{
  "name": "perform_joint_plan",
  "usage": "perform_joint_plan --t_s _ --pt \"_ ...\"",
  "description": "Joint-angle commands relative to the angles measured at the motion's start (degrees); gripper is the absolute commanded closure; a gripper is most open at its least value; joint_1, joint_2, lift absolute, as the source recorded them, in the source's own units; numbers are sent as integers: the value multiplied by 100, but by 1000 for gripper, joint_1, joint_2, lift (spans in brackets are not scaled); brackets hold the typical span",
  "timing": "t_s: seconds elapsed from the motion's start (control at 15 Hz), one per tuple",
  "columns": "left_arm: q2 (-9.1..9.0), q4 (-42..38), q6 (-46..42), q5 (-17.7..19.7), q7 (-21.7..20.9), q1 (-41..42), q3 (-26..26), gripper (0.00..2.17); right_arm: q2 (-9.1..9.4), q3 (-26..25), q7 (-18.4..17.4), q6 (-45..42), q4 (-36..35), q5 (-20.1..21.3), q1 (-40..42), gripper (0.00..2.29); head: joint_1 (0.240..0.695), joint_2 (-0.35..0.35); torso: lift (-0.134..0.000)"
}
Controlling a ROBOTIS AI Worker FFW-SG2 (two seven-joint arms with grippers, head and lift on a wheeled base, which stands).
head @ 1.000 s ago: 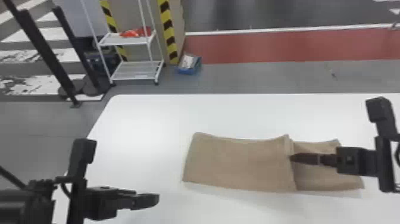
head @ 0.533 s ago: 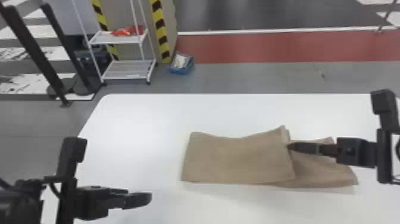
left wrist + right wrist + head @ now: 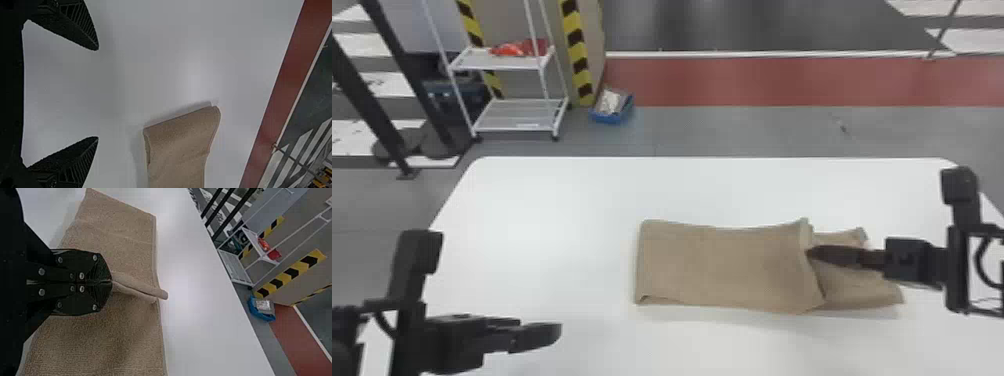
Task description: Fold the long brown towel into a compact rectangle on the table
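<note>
The brown towel (image 3: 722,265) lies on the white table (image 3: 547,200), right of its middle, and its long axis goes from left to right. The upper layer ends in a raised edge, and the lower layer points out beyond it to the right. I pinch this raised edge with my right gripper (image 3: 809,252), which also hides a piece of the towel. How many layers are below, I cannot tell. My left gripper (image 3: 538,326) has fingers spread, well apart from the towel's left end.
</note>
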Motion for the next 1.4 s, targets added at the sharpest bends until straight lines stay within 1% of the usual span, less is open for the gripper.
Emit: perform_joint_plan --t_s 0.0,0.07,0.13,0.2,0.27,0.4,0.53,0.6,0.67,0.73,0.8,0.87,1.0,1.13,1.2,1.27,1.33 --pt "-2 -21 24 0 -13 2 64 70 -68 -559 26 12 -420 -287 1 1349 695 35 -124" --pt "6 -21 24 9 -13 2 81 70 -191 -664 17 12 -438 -437 89 1349 695 29 -124" --pt "6 -12 24 18 -22 2 108 70 -191 -647 0 12 -420 -401 133 1349 695 16 -124" --pt "-11 -21 24 9 -31 2 99 70 -182 -577 -27 12 -236 -349 177 1349 695 -9 -124" --pt "-11 -29 24 9 -22 2 90 70 -182 -506 -88 12 2 -357 185 1349 695 -15 -124" --pt "-20 -65 24 9 -13 2 117 70 -173 -392 -141 12 248 -331 106 1349 695 -17 -124" --pt "-11 -82 24 9 -5 -7 125 70 -191 -647 -123 12 160 -419 18 1349 695 -10 -124" --pt "-20 -82 24 9 -5 -7 134 70 -296 -893 -79 12 -25 -524 -8 1349 695 -9 -124" --pt "-11 -82 24 18 -5 -16 143 70 -411 -1025 -79 12 -86 -639 10 1349 695 -15 -124" --pt "-11 -65 24 18 4 -42 125 70 -490 -1034 -79 12 -77 -674 36 1349 695 -26 -124" --pt "-20 -29 24 18 4 -51 108 70 -525 -1016 -79 12 72 -595 45 1349 695 -42 -124" --pt "-20 -29 24 18 13 -60 73 70 -542 -981 -88 12 388 -568 10 1349 695 -66 -124" --pt "-20 -38 24 9 22 -60 73 70 -569 -840 -106 12 740 -560 -78 1349 695 -80 -124" --pt "-20 -38 24 9 13 -60 108 70 -551 -726 -106 12 740 -524 -96 1349 695 -82 -124" --pt "-20 -38 24 0 13 -51 108 70 -569 -858 -106 12 661 -524 -105 1349 695 -73 -124" --pt "-20 -29 24 0 22 -51 108 70 -648 -1086 -88 12 617 -577 -219 1349 695 -69 -124" --pt "-20 -12 24 0 22 -60 108 70 -815 -1306 -71 12 617 -665 -280 1349 695 -70 -124"
